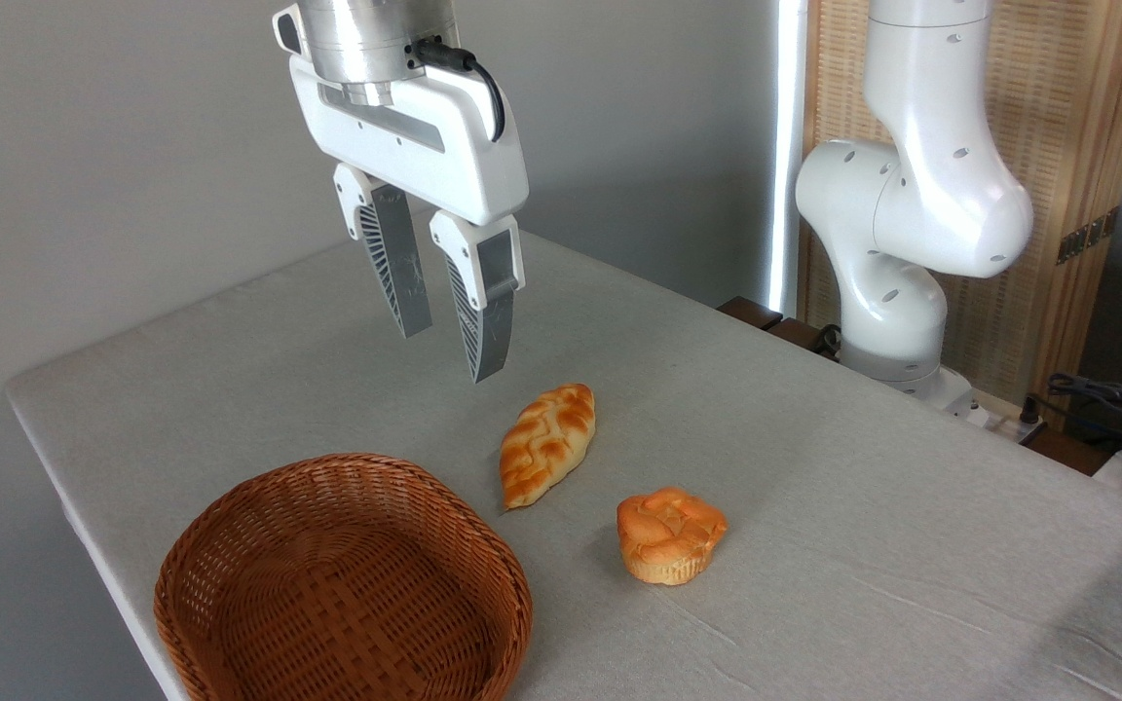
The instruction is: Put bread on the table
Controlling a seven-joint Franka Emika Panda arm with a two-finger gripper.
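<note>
Fingers (415, 312) ribbed, apart — bread (670, 534) knotted, lumpy

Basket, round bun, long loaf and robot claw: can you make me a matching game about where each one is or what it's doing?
Things:
1. basket
2. round bun
3. braided loaf
4. gripper

Clues:
A. up in the air, open, holding nothing
B. lying on the table between the basket and the round bun
C. empty, at the table's near left edge
D. sitting on the cloth, furthest right of the three things on the table

Pairs: 1-C, 2-D, 3-B, 4-A
</note>
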